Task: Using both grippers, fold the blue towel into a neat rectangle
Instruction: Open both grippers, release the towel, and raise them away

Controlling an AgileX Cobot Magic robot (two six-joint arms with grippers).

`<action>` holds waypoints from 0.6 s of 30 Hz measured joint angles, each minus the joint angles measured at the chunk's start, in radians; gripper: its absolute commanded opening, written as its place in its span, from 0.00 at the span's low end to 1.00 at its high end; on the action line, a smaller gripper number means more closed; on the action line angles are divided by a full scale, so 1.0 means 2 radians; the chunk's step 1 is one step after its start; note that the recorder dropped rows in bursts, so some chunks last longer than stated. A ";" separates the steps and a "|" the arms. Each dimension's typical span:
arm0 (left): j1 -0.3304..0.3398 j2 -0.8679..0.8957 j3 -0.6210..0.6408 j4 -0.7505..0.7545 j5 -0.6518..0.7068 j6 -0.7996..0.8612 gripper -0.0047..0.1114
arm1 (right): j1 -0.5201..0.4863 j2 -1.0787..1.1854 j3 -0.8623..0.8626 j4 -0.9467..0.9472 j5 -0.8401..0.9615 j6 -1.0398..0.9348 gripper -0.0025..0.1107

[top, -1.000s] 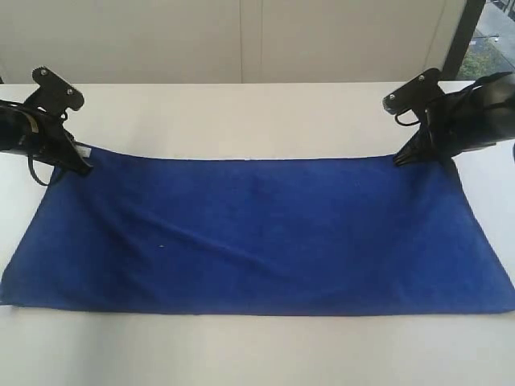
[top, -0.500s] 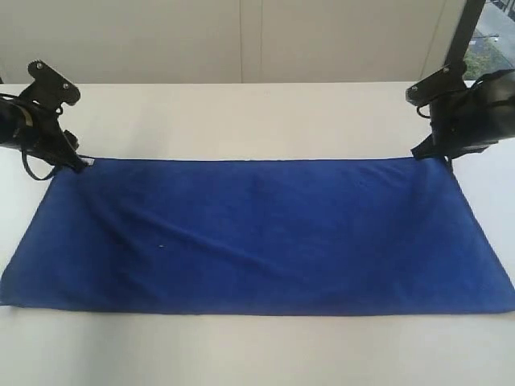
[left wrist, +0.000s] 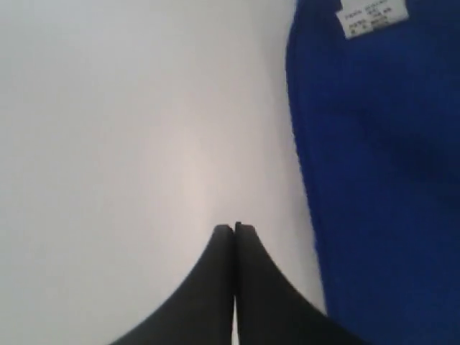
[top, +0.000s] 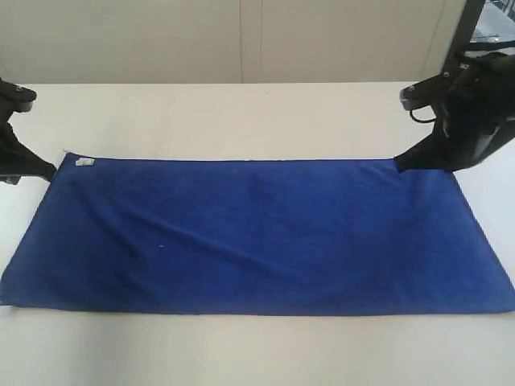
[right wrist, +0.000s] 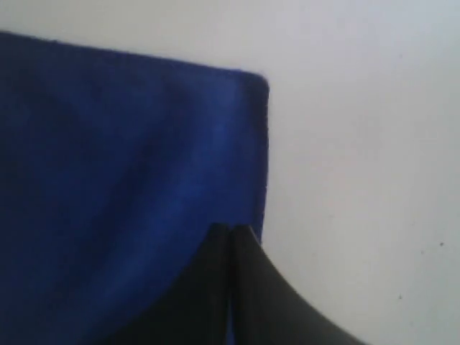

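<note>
The left claw [left wrist: 235,228] is pinched tight shut, with its two black tips pressed together. It has nothing in it. Under it is only the bare white table [top: 241,121]. The edge of the blue towel [top: 257,233] runs just beside it, not touching, and the small white tag [left wrist: 372,16] sits on the towel's corner a little way off.

The right claw [right wrist: 230,228] is tight shut too. Its tips are right over the side edge of the towel, near the far right corner. I can see no cloth between the tips, so I think it is not holding the towel.

A second ago both claws were down on the two far corners of the towel. Now the left one has slid away to the side, off the cloth. The right one has lifted and shifted a bit but is close to its corner. The towel has not moved. It lies flat on the table as one long blue shape with straight edges, and only a few soft wrinkles on the left part.

So I think the claws have let the corners go and this fold is laid down. The shape is long and tidy, but it may need one more fold to make it smaller
</note>
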 measured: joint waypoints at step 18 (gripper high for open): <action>-0.004 -0.055 0.114 -0.311 0.025 0.205 0.04 | 0.000 -0.052 0.137 0.165 0.066 -0.080 0.02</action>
